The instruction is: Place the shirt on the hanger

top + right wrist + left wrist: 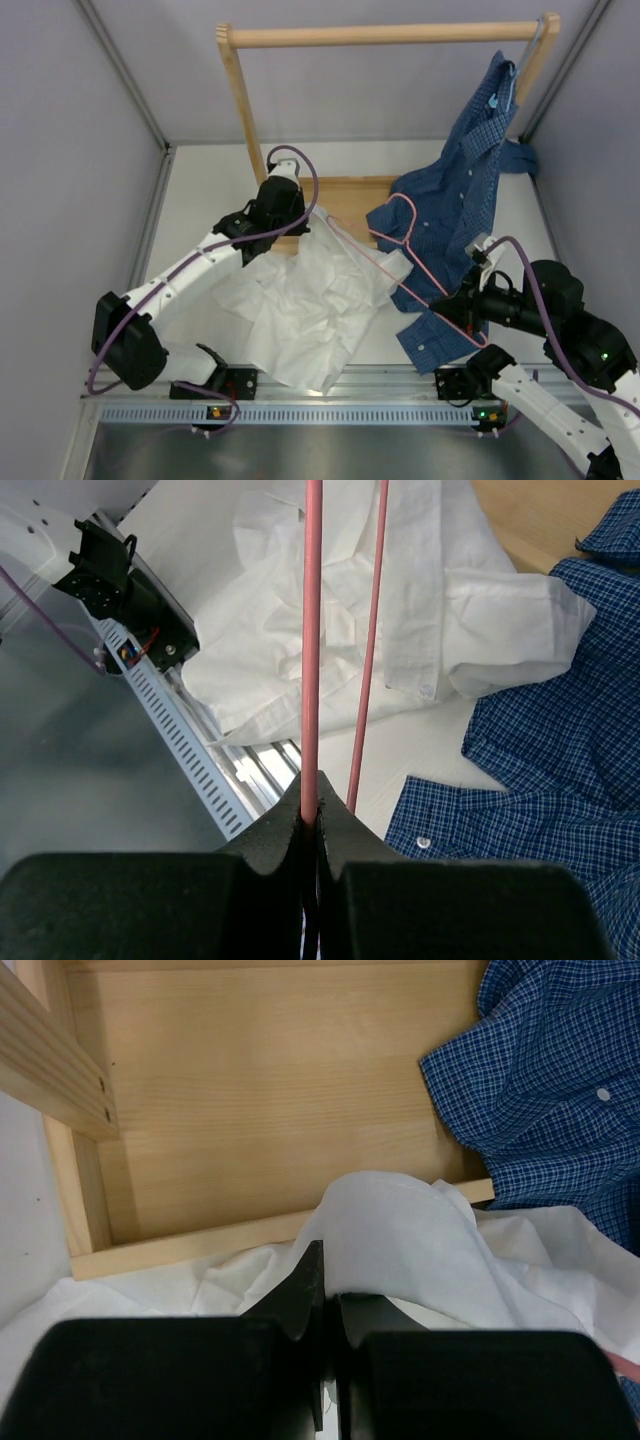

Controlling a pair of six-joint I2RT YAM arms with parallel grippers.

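pinching a raised fold of the white shirt [400, 1230], the left end effector [325, 1260] is closed on cloth at the front rim of the wooden rack base [250, 1090]. the right end effector [312, 802] is clamped on the pink wire hanger [312, 630], which reaches over the shirt crumpled on the surface [195, 190]. risks: the thin wire twisting in the grip, or snagging the blue checked shirt [455, 190] just beside it. no true container here. the shallow base holds only that blue shirt's edge.

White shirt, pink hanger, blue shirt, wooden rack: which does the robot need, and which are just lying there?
For the job: white shirt, pinched by the left gripper; pink hanger, pinched by the right gripper.
Just lying about: blue checked shirt; wooden rack.
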